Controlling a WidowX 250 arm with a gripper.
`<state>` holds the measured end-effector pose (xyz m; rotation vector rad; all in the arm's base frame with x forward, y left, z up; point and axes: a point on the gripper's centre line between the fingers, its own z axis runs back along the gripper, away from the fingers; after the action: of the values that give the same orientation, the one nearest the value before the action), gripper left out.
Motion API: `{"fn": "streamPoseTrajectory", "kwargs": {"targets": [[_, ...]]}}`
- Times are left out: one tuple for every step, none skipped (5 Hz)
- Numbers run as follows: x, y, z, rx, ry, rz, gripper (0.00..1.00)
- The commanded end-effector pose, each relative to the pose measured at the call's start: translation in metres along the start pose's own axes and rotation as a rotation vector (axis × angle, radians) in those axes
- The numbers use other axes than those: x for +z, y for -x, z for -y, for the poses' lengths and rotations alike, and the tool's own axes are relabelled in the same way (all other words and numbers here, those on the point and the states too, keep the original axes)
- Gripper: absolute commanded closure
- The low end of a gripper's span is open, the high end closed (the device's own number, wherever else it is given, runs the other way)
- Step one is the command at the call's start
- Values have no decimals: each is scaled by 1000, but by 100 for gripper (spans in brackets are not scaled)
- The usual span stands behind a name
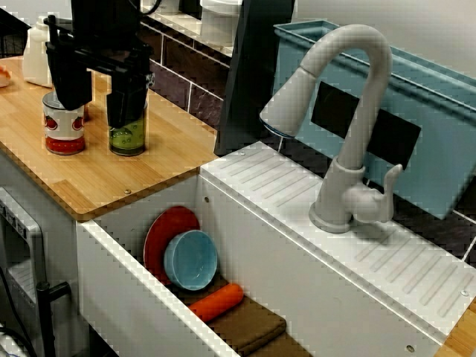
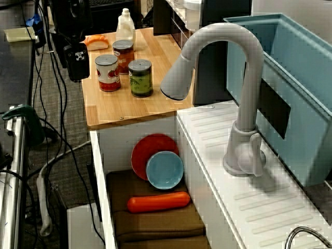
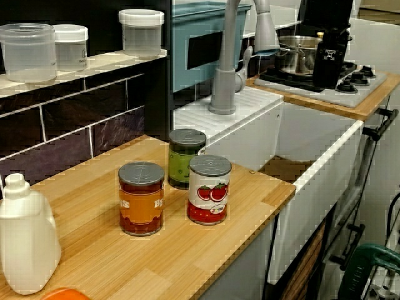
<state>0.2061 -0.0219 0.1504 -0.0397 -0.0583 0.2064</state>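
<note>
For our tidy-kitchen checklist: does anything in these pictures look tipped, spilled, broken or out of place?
Nothing is spilled or broken; the tomato can, green can and orange-labelled can stand upright. Oddest is the sink: the red plate and blue bowl stand on edge against its end wall, and a carrot lies on a brown cloth.

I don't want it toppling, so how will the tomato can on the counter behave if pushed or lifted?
The tomato can looks like rigid metal, so it probably won't deform when squeezed. Upright and taller than wide, it may tip from a high push, then roll. The green can stands close by, so shoving might bump it.
</note>
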Motion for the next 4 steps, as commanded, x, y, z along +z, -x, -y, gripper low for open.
{"fn": "streamPoseTrajectory", "kwargs": {"targets": [[4,-33,-3,-107,-75,146,0],[3,-56,-3,-103,-125,240,0],[0,-77,-5,-47,-172,316,0],[-8,-86,-1,-45,-226,340,0]]}}
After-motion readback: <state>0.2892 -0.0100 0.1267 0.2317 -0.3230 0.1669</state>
